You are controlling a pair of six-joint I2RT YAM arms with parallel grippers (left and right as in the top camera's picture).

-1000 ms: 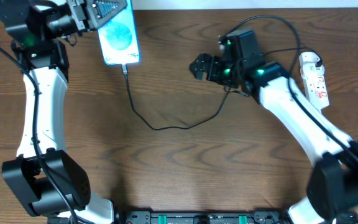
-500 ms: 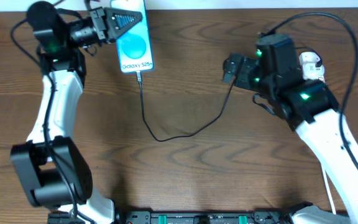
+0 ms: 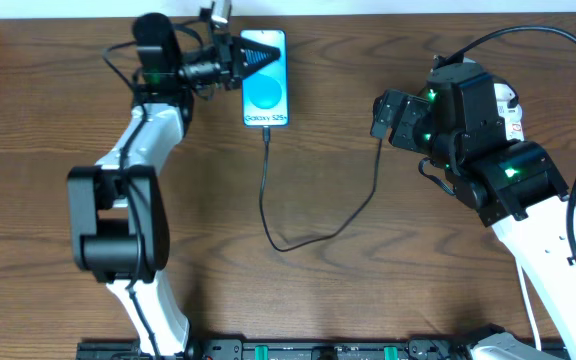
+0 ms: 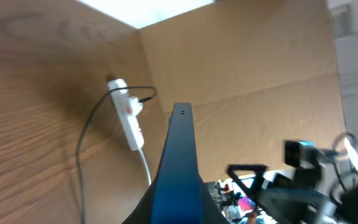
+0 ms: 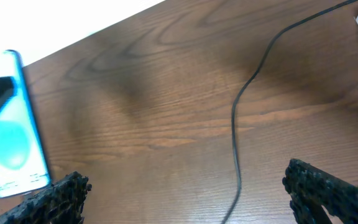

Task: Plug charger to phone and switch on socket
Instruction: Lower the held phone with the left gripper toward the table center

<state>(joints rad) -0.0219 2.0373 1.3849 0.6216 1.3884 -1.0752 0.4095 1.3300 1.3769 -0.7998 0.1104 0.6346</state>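
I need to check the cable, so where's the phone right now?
In the overhead view the phone is just left of centre near the table's far edge, gripped by the left gripper, with the charger running from its near end.

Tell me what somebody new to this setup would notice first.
The phone, its screen bright blue, stands out at the far edge of the table, clamped at its top end in the left gripper. Next comes the thin black charger, looping from the phone's lower edge toward the open right gripper, with the white socket at the far right.
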